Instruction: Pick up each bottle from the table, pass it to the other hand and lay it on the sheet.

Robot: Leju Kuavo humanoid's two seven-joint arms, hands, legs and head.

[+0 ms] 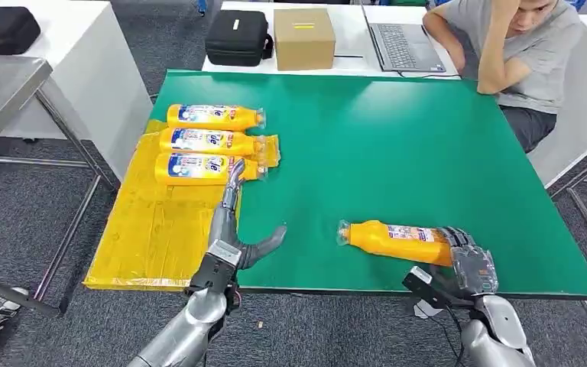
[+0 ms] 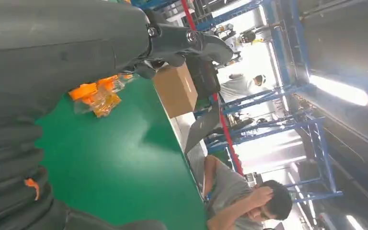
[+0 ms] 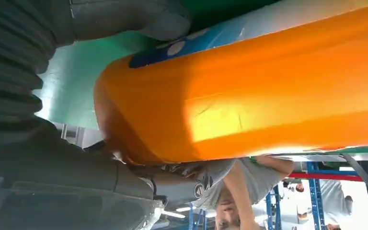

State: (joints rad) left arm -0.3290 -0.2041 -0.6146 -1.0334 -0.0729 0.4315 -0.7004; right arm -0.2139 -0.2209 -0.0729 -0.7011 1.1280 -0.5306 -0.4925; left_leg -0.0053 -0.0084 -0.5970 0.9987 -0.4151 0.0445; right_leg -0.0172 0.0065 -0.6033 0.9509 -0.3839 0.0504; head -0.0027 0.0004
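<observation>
orange bottle [image 1: 397,240] gripped at its base end by right hand [image 1: 470,262], fingers wrapped round it, cap end pointing toward yellow sheet [image 1: 155,229], over green table [image 1: 397,153] near its front edge. three more bottles [image 1: 206,142] lying side by side on the sheet. left hand [image 1: 233,237] beside the sheet, fingers spread, holding nothing.

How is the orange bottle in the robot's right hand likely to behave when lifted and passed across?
The orange bottle looks like rigid plastic, so it probably keeps its shape. Its glossy surface may slip. The right hand grips only its base, so it may droop.
</observation>
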